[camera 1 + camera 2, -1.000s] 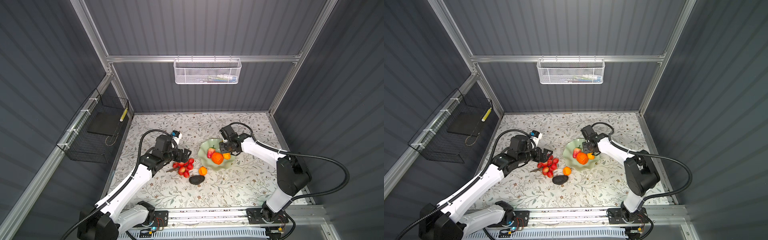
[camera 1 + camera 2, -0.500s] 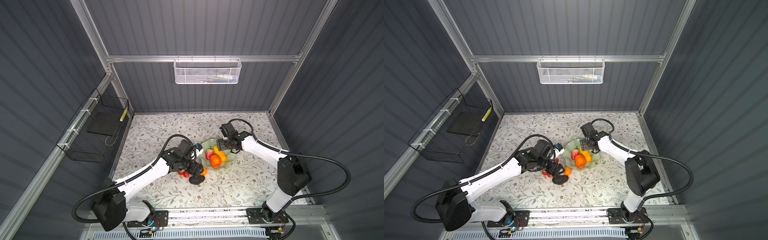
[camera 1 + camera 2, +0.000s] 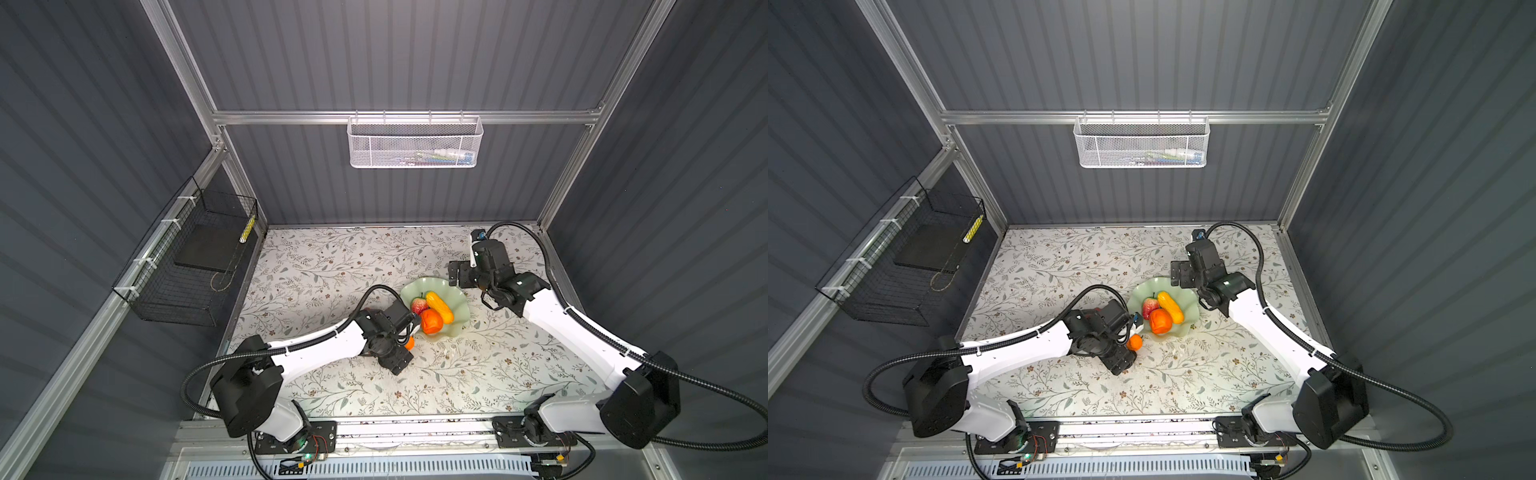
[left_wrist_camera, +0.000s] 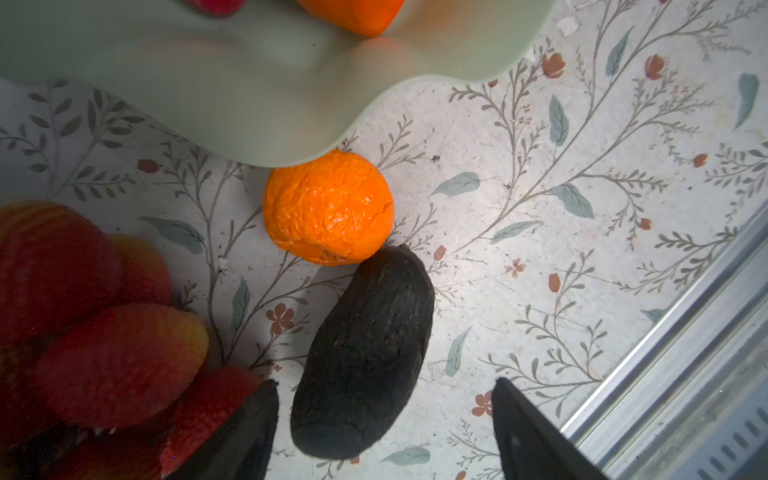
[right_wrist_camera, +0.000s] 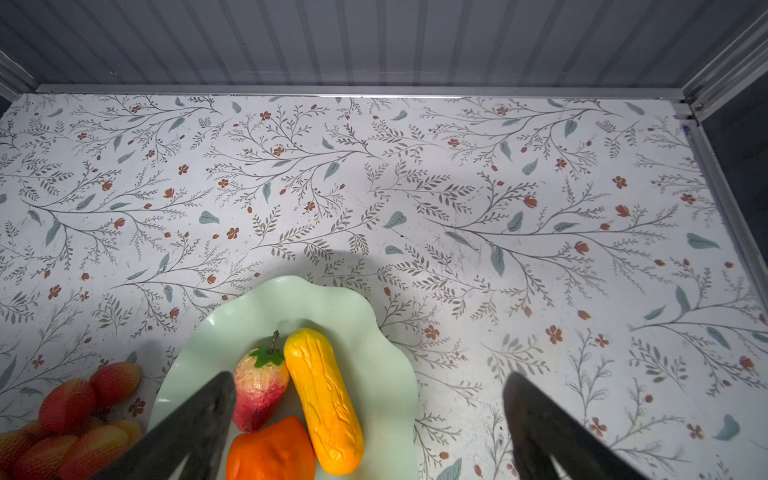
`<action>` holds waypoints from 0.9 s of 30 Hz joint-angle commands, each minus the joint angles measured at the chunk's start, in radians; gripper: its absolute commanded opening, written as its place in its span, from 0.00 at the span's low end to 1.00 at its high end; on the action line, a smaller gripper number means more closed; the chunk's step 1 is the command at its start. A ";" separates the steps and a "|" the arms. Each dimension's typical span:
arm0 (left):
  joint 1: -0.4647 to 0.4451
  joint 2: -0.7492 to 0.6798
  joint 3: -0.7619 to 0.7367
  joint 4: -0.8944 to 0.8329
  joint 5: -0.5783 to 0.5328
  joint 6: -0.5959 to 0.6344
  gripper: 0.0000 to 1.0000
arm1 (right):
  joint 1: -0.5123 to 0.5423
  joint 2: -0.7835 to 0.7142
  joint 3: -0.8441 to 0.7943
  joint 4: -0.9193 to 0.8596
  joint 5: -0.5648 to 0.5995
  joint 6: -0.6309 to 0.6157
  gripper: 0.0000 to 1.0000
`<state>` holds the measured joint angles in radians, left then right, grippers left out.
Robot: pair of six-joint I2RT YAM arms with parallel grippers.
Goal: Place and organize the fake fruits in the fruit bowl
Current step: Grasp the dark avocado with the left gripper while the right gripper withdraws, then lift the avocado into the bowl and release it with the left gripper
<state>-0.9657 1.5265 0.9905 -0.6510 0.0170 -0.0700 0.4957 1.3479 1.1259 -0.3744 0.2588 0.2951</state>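
The mint-green fruit bowl (image 3: pixel 460 298) (image 3: pixel 1188 300) holds a strawberry (image 5: pixel 259 382), a long yellow piece (image 5: pixel 324 399) and an orange (image 5: pixel 270 453). A smaller orange (image 4: pixel 328 208) (image 3: pixel 409 343) lies on the table, touching the bowl's rim (image 4: pixel 249 104) and the tip of a dark avocado (image 4: pixel 365 353). My left gripper (image 4: pixel 384 382) (image 3: pixel 398 365) is open low over the avocado, one finger on each side. The red-berry bunch (image 4: pixel 104 353) (image 5: pixel 70 415) lies beside it, hidden in both top views. My right gripper (image 5: pixel 370 378) (image 3: pixel 454 274) is open and empty at the bowl's far edge.
A white mesh basket (image 3: pixel 415 143) hangs on the back wall and a black wire basket (image 3: pixel 191 266) on the left wall. The metal front rail (image 4: pixel 685 374) runs on the near side of the left gripper.
My right gripper opened, left the long yellow piece in the bowl and rose. My left arm swung from the berry bunch to the avocado.
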 commanded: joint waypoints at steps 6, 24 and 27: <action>-0.022 0.134 0.053 -0.038 -0.011 -0.023 0.70 | -0.024 -0.034 -0.034 0.026 0.013 0.007 0.99; -0.007 -0.139 0.189 -0.093 -0.108 -0.025 0.42 | -0.076 -0.073 -0.085 0.071 -0.048 0.066 0.99; 0.029 -0.066 0.262 -0.013 -0.121 -0.020 0.43 | -0.081 -0.087 -0.098 0.070 -0.056 0.076 0.99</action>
<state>-0.9661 1.4059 1.1999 -0.7113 -0.0574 -0.0994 0.4213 1.2896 1.0443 -0.3122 0.2218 0.3492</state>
